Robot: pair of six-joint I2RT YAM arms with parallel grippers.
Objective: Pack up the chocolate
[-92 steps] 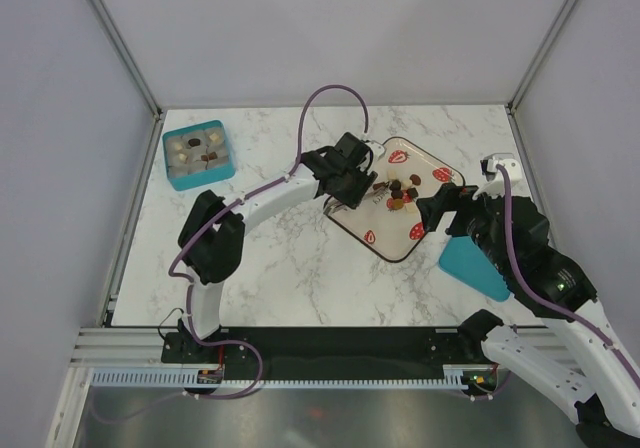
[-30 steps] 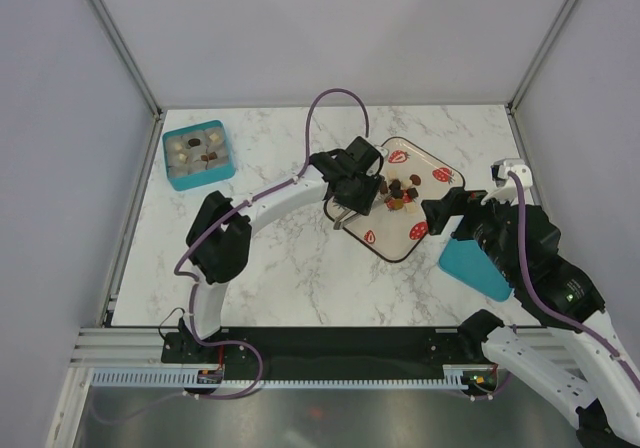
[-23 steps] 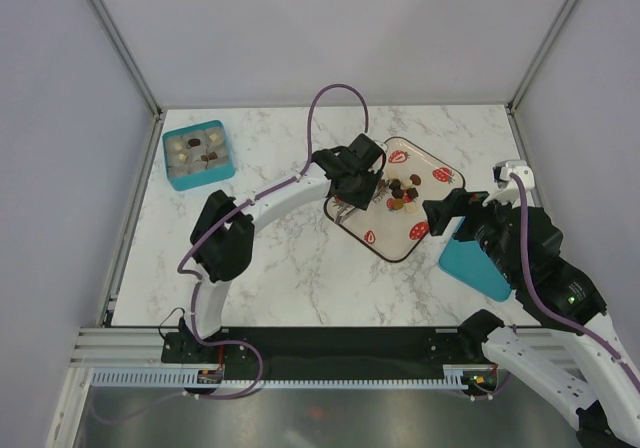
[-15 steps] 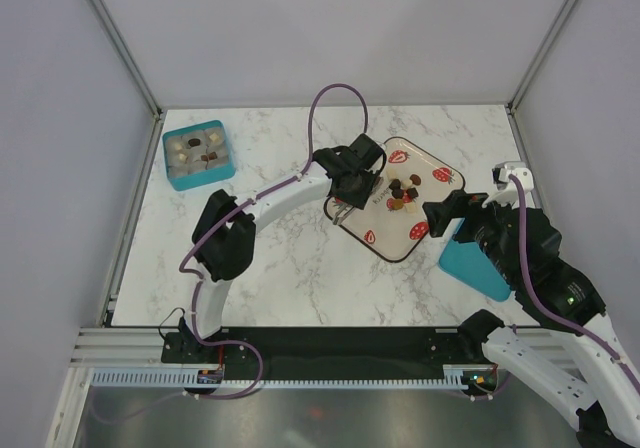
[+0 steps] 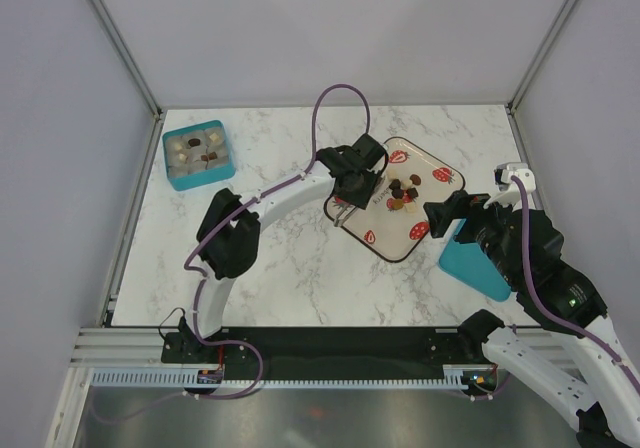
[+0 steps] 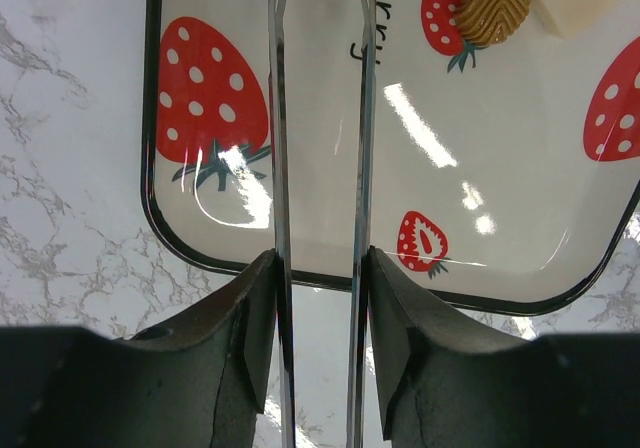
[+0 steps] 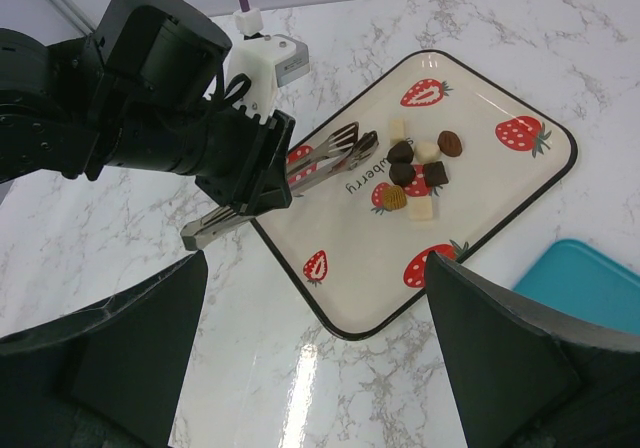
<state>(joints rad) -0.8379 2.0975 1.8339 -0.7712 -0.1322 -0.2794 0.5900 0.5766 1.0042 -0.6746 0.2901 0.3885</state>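
Several chocolate pieces [image 5: 400, 190], dark brown, mid brown and pale beige, lie in a cluster on the strawberry-print tray [image 5: 392, 238]. They also show in the right wrist view [image 7: 415, 173], and two show in the left wrist view [image 6: 492, 10]. My left gripper [image 5: 354, 180] is shut on thin metal tongs [image 6: 278, 168] and holds them over the tray's left part. The tong tips [image 7: 350, 143] are slightly apart and empty, just left of the cluster. My right gripper [image 5: 447, 211] is open and empty, hovering by the tray's right edge.
A teal box [image 5: 200, 177] with divided compartments holding a few pieces stands at the far left of the marble table. A teal lid [image 5: 475, 266] lies at the right, under my right arm, and shows in the right wrist view [image 7: 590, 278].
My left gripper with the tongs has turned a little and is still over the tray's left edge. My right arm has barely moved. The chocolate cluster is unchanged.
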